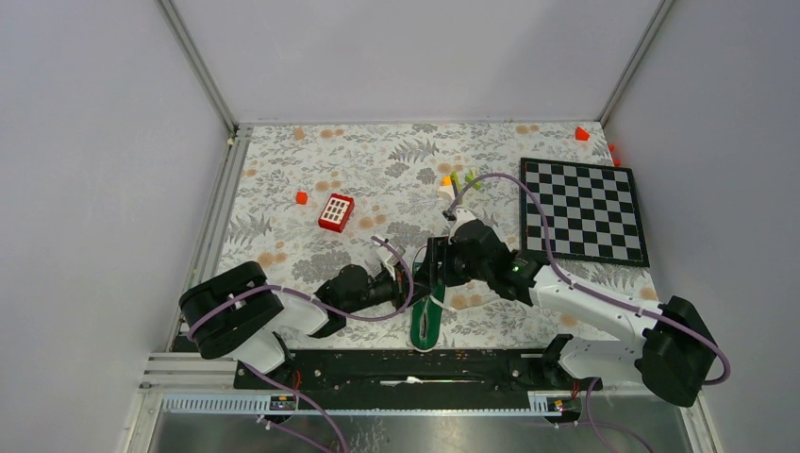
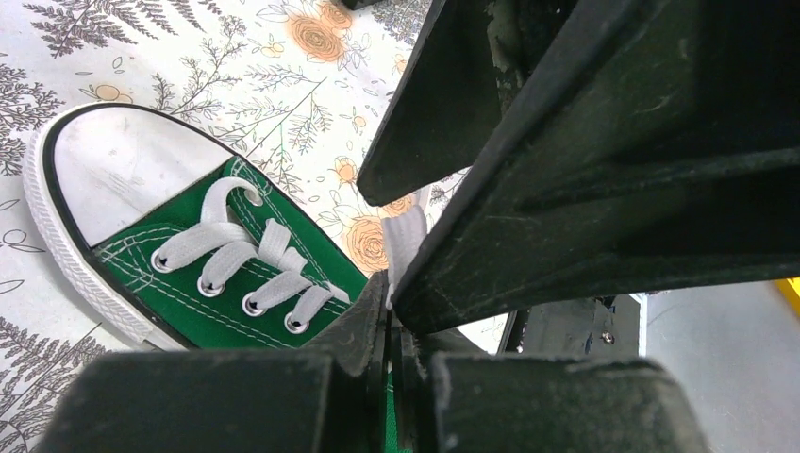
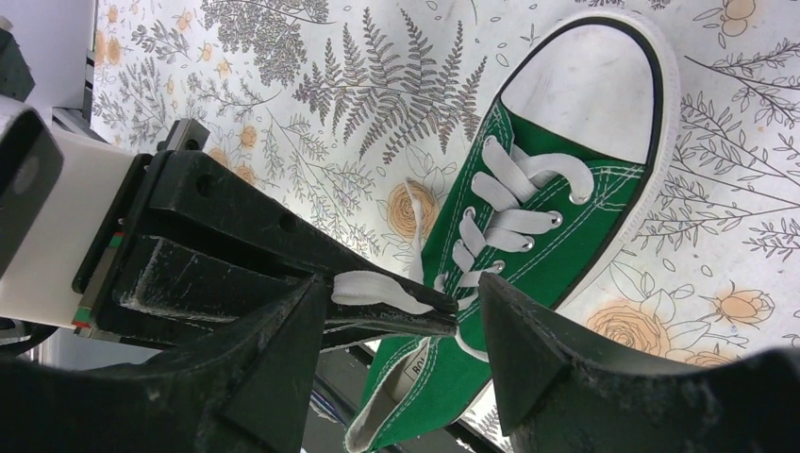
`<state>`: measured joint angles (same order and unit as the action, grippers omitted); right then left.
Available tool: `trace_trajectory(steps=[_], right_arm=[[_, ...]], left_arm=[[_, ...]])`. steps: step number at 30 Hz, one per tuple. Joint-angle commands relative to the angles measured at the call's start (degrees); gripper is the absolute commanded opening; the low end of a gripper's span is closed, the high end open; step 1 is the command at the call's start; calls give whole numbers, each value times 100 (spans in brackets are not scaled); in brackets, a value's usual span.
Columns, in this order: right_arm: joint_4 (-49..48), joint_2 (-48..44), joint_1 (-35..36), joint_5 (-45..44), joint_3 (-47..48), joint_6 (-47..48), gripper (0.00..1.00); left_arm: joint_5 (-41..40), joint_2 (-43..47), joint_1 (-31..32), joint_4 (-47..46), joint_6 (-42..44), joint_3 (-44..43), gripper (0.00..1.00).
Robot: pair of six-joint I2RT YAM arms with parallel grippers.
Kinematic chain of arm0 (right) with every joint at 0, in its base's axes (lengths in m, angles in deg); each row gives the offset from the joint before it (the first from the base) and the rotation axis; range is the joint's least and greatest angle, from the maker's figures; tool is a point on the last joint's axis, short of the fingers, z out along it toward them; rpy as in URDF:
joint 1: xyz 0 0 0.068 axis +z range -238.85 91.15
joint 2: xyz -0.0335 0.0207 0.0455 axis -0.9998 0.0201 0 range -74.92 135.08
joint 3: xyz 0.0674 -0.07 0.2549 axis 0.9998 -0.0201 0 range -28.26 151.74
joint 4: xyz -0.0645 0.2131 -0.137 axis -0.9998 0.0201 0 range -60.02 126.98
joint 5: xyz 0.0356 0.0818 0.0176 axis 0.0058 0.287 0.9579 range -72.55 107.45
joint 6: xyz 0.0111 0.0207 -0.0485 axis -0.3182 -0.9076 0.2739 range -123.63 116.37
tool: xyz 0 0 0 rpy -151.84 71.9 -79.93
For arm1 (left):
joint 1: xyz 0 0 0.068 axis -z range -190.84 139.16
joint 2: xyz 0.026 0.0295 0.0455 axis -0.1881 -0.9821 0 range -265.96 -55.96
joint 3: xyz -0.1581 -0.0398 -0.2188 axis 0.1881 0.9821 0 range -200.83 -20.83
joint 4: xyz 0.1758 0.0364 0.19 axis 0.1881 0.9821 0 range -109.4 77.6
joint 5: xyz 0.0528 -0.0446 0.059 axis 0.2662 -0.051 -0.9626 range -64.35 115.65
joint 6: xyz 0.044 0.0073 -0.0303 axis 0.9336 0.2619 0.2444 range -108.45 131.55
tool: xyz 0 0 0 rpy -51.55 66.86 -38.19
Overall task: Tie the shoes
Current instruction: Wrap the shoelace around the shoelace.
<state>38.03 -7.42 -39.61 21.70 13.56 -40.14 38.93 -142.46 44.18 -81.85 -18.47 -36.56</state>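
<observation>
While at table (image 1: 283, 212) edge, sneaker (image 1: 425, 326) crowded.

Green sneaker (image 3: 542, 236), lace (image 3: 377, 288) in L claw (image 3: 439, 316)

Robot lab cell, grey panel walls (image 1: 94, 142), alu frame (image 1: 200, 66), floral-cloth table (image 1: 377, 156), 2 arms (image 1: 585, 302) on rail (image 1: 396, 363)

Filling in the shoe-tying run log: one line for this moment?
left gripper: shut on white lace | right gripper: open, jaws either side of that lace | green sneaker: on table, no bow yet
</observation>
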Motion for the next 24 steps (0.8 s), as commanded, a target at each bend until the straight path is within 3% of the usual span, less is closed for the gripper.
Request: trace_trajectory(steps=[1, 13, 14, 17, 19, 24], right_arm=[[-330, 73, 89, 105, 229, -10, 66], [191, 332, 291, -548, 393, 113, 42], [249, 315, 289, -631, 389, 116, 43], [404, 336, 294, -710, 414, 127, 61], [442, 380, 333, -719, 427, 139, 62], [385, 414, 376, -778, 390, 127, 43]], left_arm=[[209, 97, 13, -163, 88, -168, 0], [132, 176, 10, -83, 128, -154, 0], [119, 177, 10, -78, 135, -152, 0], [94, 184, 10, -61, 146, -158, 0], [75, 193, 8, -56, 150, -167, 0], [54, 232, 12, -31, 147, -168, 0]])
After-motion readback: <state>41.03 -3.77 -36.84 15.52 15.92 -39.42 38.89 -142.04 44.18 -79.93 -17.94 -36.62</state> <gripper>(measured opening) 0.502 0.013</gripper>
